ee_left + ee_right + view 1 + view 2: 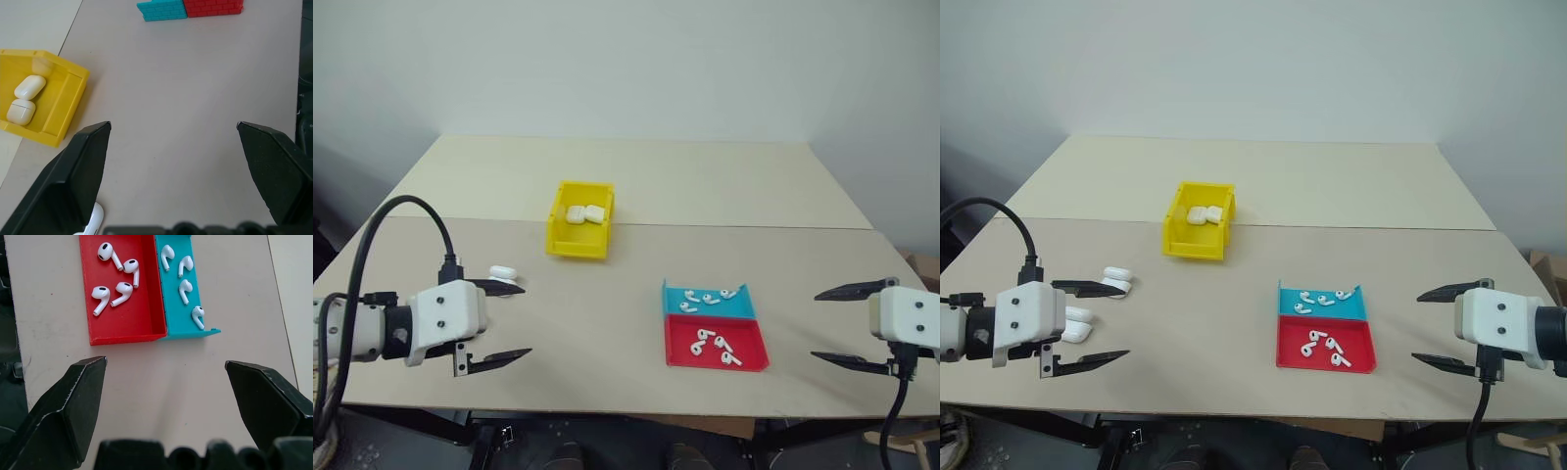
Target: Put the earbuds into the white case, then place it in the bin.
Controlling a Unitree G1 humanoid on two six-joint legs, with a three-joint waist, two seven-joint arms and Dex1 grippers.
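Several white earbuds (116,293) lie in a shallow red tray (751,340), and several more earbuds (184,290) lie in the blue tray (745,307) touching it. Two white cases rest on the table beside my left gripper's far finger, and two more cases (1076,324) sit next to that hand. The yellow bin (578,246) at mid table holds two look-alike cases (24,99). My left gripper (525,320) hangs open and empty over the left of the table. To the right of the trays, my right gripper (816,325) is open and empty too.
The table is two beige tops joined along a seam running under the bin. Bare tabletop (597,323) lies between the left gripper and the trays. A pale wall stands behind the table.
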